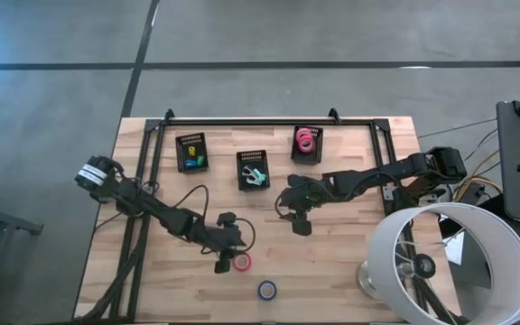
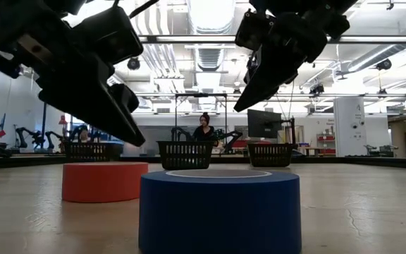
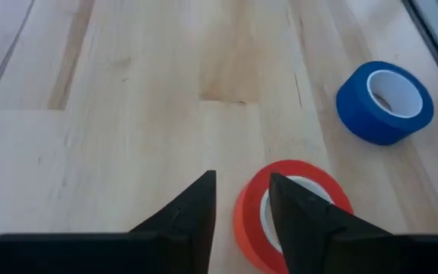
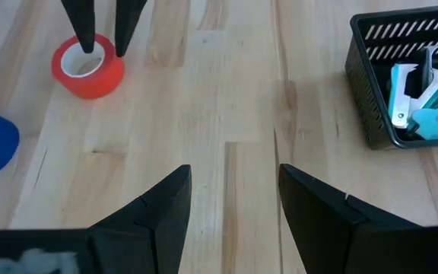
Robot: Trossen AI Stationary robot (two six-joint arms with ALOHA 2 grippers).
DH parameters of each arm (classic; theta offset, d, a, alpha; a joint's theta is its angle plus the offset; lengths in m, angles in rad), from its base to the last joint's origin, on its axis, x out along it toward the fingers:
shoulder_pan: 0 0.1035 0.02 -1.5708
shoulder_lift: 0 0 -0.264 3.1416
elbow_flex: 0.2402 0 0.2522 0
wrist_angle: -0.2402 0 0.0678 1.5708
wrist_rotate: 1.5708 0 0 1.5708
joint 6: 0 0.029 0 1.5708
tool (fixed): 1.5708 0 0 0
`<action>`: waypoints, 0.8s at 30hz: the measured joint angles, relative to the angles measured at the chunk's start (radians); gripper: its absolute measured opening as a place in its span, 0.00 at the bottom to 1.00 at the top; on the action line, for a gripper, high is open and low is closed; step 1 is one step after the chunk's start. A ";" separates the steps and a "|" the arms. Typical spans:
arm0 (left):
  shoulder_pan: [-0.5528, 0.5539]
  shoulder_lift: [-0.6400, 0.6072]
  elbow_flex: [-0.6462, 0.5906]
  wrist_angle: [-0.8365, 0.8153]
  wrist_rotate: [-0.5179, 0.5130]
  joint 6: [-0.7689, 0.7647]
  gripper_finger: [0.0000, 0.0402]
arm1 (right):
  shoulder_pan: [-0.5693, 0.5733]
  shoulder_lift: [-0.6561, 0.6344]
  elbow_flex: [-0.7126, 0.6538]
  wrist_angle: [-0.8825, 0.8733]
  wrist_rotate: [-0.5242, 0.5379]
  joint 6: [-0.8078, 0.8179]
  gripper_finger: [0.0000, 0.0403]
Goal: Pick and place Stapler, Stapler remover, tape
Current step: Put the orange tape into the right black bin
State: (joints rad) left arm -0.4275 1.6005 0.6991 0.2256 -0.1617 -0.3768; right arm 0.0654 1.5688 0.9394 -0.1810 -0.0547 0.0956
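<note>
1. Red tape roll (image 3: pixel 291 209) lies flat on the wooden table (image 1: pixel 350 262) under the left gripper (image 3: pixel 242 199): both fingers are still in the air above the roll, not touching it.
2. Blue tape roll (image 1: pixel 267 290) lies flat at about four o'clock from the red one, near but apart.
3. Right gripper (image 4: pixel 233 190) hovers over bare wood near the table's middle, fingers spread and holding nothing; the red roll is at its eight o'clock in the overhead view.
4. Farther back stand three black baskets: the middle basket (image 1: pixel 253 169) holds teal and white tools, the right basket (image 1: pixel 307 143) holds pink rolls (image 1: pixel 306 139), and the left basket (image 1: pixel 191 152) holds small items too tiny to identify.
</note>
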 joint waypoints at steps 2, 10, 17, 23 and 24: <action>-0.004 0.000 0.000 -0.018 0.000 -0.012 0.34 | 0.000 0.000 0.000 0.000 0.000 0.001 0.48; -0.024 0.011 0.000 -0.043 0.004 -0.036 0.39 | 0.000 0.000 0.000 0.000 -0.001 -0.002 0.48; -0.026 0.069 0.003 -0.019 0.007 -0.073 0.39 | 0.000 0.000 0.000 0.007 -0.001 0.002 0.48; -0.026 0.089 0.022 -0.015 -0.001 -0.006 0.32 | 0.000 0.000 0.000 0.028 0.000 0.002 0.48; -0.026 0.087 0.024 -0.018 -0.002 0.007 0.29 | 0.000 0.000 0.000 0.035 0.001 0.002 0.48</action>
State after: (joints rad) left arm -0.4538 1.6878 0.7229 0.2072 -0.1639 -0.3700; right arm 0.0650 1.5688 0.9398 -0.1456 -0.0540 0.0975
